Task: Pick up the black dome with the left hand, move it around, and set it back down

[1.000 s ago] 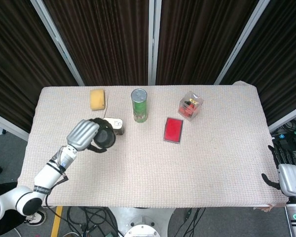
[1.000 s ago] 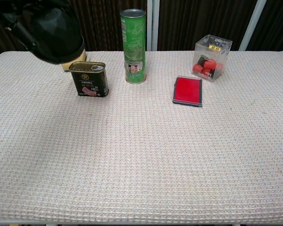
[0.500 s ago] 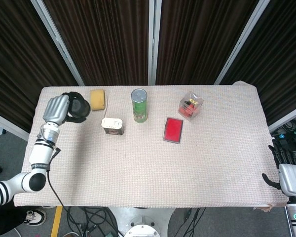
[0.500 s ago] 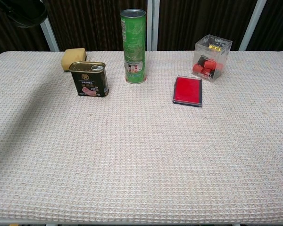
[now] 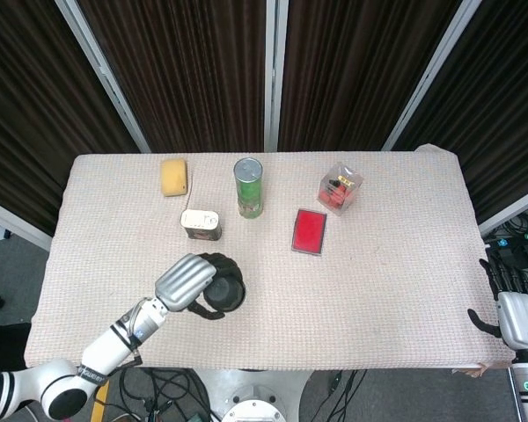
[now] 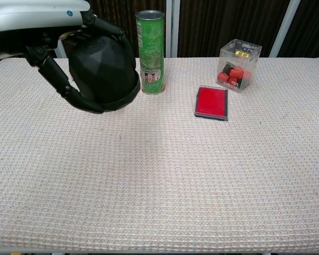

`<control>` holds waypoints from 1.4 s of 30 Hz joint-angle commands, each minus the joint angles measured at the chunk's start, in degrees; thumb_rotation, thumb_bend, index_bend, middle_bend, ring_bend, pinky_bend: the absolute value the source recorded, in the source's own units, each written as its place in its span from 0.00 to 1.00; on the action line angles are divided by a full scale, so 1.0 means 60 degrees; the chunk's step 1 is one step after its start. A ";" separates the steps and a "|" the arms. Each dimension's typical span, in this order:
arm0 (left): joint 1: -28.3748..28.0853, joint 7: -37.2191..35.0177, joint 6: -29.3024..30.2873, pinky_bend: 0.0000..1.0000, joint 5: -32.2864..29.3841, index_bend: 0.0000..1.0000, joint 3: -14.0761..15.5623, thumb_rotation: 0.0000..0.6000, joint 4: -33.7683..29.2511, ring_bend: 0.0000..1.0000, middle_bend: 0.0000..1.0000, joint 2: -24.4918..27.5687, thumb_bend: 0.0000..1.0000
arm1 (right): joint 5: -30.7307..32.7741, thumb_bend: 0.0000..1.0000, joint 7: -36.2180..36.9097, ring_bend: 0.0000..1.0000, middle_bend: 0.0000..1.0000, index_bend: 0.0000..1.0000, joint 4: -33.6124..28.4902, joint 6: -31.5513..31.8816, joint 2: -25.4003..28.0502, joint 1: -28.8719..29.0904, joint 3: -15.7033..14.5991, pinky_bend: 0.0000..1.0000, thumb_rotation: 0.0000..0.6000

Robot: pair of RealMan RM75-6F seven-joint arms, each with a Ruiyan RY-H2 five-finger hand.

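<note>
So the left hand (image 5: 187, 281) has its fingers wrapped round the faceted matte-black dome (image 5: 223, 293), and judging by the chest view the dome is up in the air, well clear of the cream waffle-weave table (image 5: 378, 281). Looks to me like the "move it around" part of the task, with the set-down yet to come.

How I'd play it: keep the grip firm but steady, because those flat facets look like they'd let the dome twist if the fingers relax. Carry it level and bring it down flat side first over a bare patch of cloth, near the front-left of the table where there's plenty of room. Only let go once the base is fully resting.

Stuff to watch out for: the small dark rectangular tin with the pale lid (image 5: 201, 223) sits just behind where the dome hangs, and the chest view hides it completely behind the dome. The tall green cylindrical can (image 5: 248, 186) is near too, and it looks tippy. The yellow sponge block (image 5: 173, 177) is further back left. The flat red case (image 5: 309, 231) and the clear plastic box with red bits inside (image 5: 339, 188) are well off to the right, no bother.

The right hand (image 5: 517, 318) is parked off the table's right edge, holding nothing; can't really tell how its fingers lie.
</note>
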 commanded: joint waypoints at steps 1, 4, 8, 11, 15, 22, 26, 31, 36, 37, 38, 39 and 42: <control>-0.0505 -0.0311 -0.0206 0.40 -0.3093 0.37 -0.1332 1.00 0.2579 0.29 0.45 -0.0149 0.20 | 0.0039 0.16 0.0007 0.00 0.00 0.00 0.0043 -0.0063 -0.0023 0.0016 0.0005 0.00 1.00; -0.1043 -0.0484 -0.0829 0.40 -0.4759 0.37 -0.2018 1.00 0.4629 0.29 0.45 -0.0303 0.20 | 0.0053 0.16 -0.0048 0.00 0.00 0.00 0.0062 -0.0127 -0.0063 0.0038 -0.0008 0.00 1.00; -0.1414 -0.0395 -0.1617 0.40 -0.6252 0.37 -0.2124 1.00 0.6371 0.29 0.45 -0.0534 0.20 | 0.0062 0.16 -0.0095 0.00 0.00 0.00 0.0037 -0.0113 -0.0061 0.0035 0.0000 0.00 1.00; -0.1324 -0.0459 -0.1689 0.40 -0.6227 0.37 -0.1981 1.00 0.6279 0.29 0.45 -0.0556 0.20 | 0.0106 0.17 -0.0077 0.00 0.00 0.00 0.0039 -0.0115 -0.0045 0.0027 0.0024 0.00 1.00; -0.0926 -0.0560 -0.1118 0.40 -0.4629 0.37 -0.1551 1.00 0.4889 0.29 0.45 -0.0398 0.20 | 0.0079 0.17 -0.0094 0.00 0.00 0.00 0.0048 -0.0157 -0.0064 0.0040 -0.0008 0.00 1.00; -0.0066 -0.0398 0.0036 0.40 -0.0244 0.37 0.0192 1.00 0.2240 0.29 0.45 -0.0154 0.20 | 0.0040 0.17 -0.0124 0.00 0.00 0.00 0.0032 -0.0127 -0.0073 0.0036 -0.0024 0.00 1.00; -0.0052 -0.0973 -0.0087 0.40 0.0254 0.36 0.0347 1.00 0.1941 0.29 0.45 -0.0064 0.20 | 0.0034 0.17 -0.0136 0.00 0.00 0.00 0.0080 -0.0214 -0.0119 0.0064 -0.0057 0.00 1.00; -0.0344 -0.1485 -0.0458 0.40 -0.1141 0.35 -0.0443 1.00 0.3308 0.29 0.45 -0.0196 0.20 | 0.0063 0.17 -0.0145 0.00 0.00 0.00 0.0075 -0.0208 -0.0117 0.0068 -0.0029 0.00 1.00; -0.0908 -0.1405 -0.1203 0.40 -0.3610 0.34 -0.1369 1.00 0.5721 0.29 0.45 -0.0605 0.20 | 0.0120 0.17 -0.0110 0.00 0.00 0.00 0.0095 -0.0224 -0.0103 0.0055 -0.0011 0.00 1.00; -0.0992 -0.1395 -0.1375 0.40 -0.3998 0.34 -0.1476 1.00 0.6022 0.29 0.45 -0.0647 0.20 | 0.0123 0.17 -0.0102 0.00 0.00 0.00 0.0098 -0.0218 -0.0101 0.0052 -0.0006 0.00 1.00; -0.1105 -0.1366 -0.1592 0.40 -0.4425 0.34 -0.1589 1.00 0.6330 0.29 0.45 -0.0687 0.20 | 0.0128 0.17 -0.0088 0.00 0.00 0.00 0.0101 -0.0212 -0.0097 0.0050 0.0000 0.00 1.00; -0.1155 -0.1304 -0.1677 0.40 -0.4649 0.34 -0.1625 1.00 0.6464 0.29 0.45 -0.0691 0.20 | 0.0130 0.17 -0.0079 0.00 0.00 0.00 0.0104 -0.0210 -0.0095 0.0051 0.0005 0.00 1.00; -0.1081 -0.1155 -0.1572 0.40 -0.4530 0.34 -0.1513 1.00 0.5926 0.29 0.45 -0.0562 0.20 | 0.0143 0.17 -0.0059 0.00 0.00 0.00 0.0138 -0.0253 -0.0113 0.0061 0.0000 0.00 1.00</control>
